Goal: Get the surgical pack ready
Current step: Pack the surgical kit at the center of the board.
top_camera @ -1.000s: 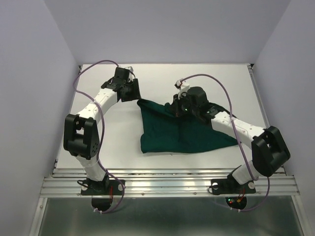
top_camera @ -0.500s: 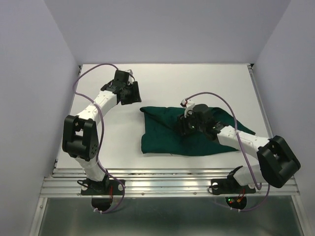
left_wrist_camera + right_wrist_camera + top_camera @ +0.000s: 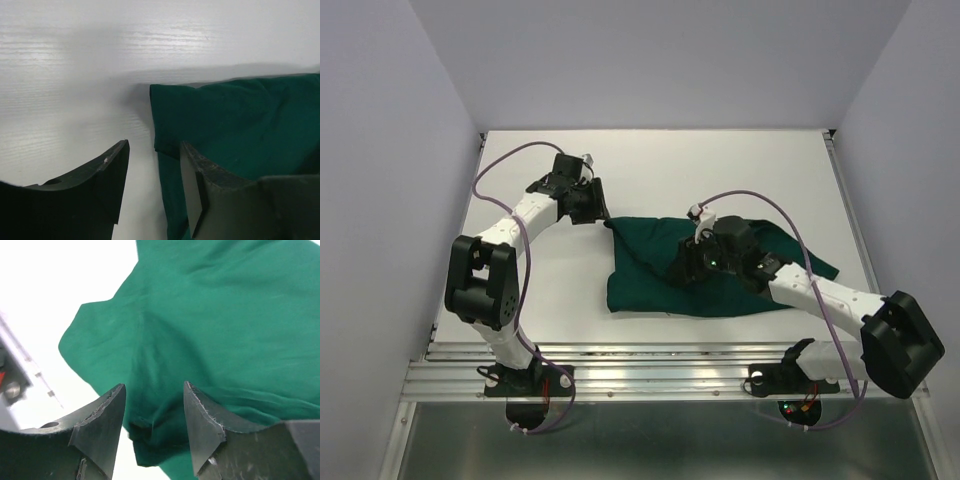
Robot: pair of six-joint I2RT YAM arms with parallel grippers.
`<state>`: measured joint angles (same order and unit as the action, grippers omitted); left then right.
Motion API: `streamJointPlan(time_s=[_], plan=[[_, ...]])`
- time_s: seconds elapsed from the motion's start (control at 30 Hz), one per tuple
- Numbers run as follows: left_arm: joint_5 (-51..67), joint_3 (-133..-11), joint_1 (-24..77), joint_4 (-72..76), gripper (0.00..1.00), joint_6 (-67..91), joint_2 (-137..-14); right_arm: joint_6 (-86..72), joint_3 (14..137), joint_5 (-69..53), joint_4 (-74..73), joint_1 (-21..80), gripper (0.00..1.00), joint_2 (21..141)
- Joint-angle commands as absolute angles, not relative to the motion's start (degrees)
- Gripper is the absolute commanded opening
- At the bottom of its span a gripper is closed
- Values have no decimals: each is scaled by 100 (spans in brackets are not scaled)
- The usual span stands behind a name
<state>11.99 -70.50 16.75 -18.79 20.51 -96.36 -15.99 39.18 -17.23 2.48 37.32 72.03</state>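
One large dark green cloth drape [image 3: 645, 275]. One flat white worktop [image 3: 740, 165]. Two white-and-black jointed robot arms, the left arm [image 3: 535, 207] and the right arm [image 3: 815, 292]. Two black two-finger pincers, the left pincer [image 3: 592, 202] and the right pincer [image 3: 686, 268]. Two thin purple cables [image 3: 498, 161], one per arm.

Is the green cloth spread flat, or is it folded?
Folded: the green cloth lies in overlapping layers, and the left wrist view shows a doubled edge at its corner.

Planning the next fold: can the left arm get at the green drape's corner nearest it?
Probably yes: the left pincer is open close to that corner of the drape, with nothing lying between them.
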Motion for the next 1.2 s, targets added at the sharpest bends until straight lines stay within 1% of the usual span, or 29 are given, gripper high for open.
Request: streamJointPlan(time_s=[0.0, 0.13, 0.2, 0.23, 0.3, 0.33, 0.37, 0.4, 0.43, 0.5, 0.53, 0.63, 0.67, 0.7, 0.73, 0.77, 0.8, 0.9, 1.0, 1.17], plan=[[1581, -6891, 1652, -1670, 54, 2030, -9351, -2135, 4079, -1934, 193, 4017, 55, 7093], [1731, -6636, 1696, -1556, 49, 2048, -9325, -2452, 3780, -1662, 132, 4148, 55, 6725], [1845, -6487, 1731, -1415, 45, 2109, -9281, -2548, 3640, -1276, -191, 4148, 55, 6409], [1881, -6452, 1749, -1372, 43, 2118, -9273, -2558, 3604, -874, -298, 4148, 56, 6285], [1881, -6381, 1802, -1301, 28, 2109, -9272, -2732, 3542, -311, -517, 4148, 62, 6039], [1881, -6372, 1819, -1301, 20, 2083, -9272, -2803, 3516, -47, -693, 4148, 62, 5916], [1881, -6346, 1828, -1318, 9, 2057, -9264, -2908, 3516, 548, -807, 4148, 64, 5698], [1855, -6337, 1837, -1362, 0, 1987, -9272, -3135, 3524, 771, -904, 4148, 65, 5608], [1802, -6320, 1837, -1415, 0, 1960, -9255, -3277, 3559, 1121, -1175, 4148, 65, 5555], [1653, -6241, 1846, -1538, 0, 1890, -9097, -3732, 3682, 1309, -1475, 4148, 65, 5572], [1565, -6205, 1837, -1564, 0, 1846, -9027, -3901, 3717, 1370, -1781, 4148, 65, 5616], [1135, -6144, 1837, -1792, 0, 1846, -8711, -4516, 3639, 1205, -1969, 4148, 66, 5722], [855, -6152, 1837, -1845, 3, 1872, -8597, -4683, 3560, 1143, -1925, 4148, 66, 5687], [766, -6161, 1820, -1872, 9, 1889, -8552, -4998, 3386, 1082, -1855, 4148, 66, 5643], [678, -6161, 1819, -1889, 15, 1916, -8508, -5114, 3279, 1029, -1672, 4148, 66, 5590], [607, -6170, 1785, -1924, 24, 1994, -8473, -5254, 3183, 907, -1548, 4148, 66, 5538], [519, -6187, 1775, -1916, 50, 2039, -8447, -5508, 3008, 862, -1442, 4148, 66, 5450], [702, -6187, 1758, -1715, 75, 2144, -8437, -5852, 2804, 686, -1046, 4148, 67, 5431], [1035, -6223, 1758, -1539, 78, 2250, -8569, -6072, 2637, 484, -809, 4148, 68, 5616], [1283, -6056, 1758, -1292, 78, 2303, -8710, -6205, 2321, 229, 69, 4148, 69, 5757]])
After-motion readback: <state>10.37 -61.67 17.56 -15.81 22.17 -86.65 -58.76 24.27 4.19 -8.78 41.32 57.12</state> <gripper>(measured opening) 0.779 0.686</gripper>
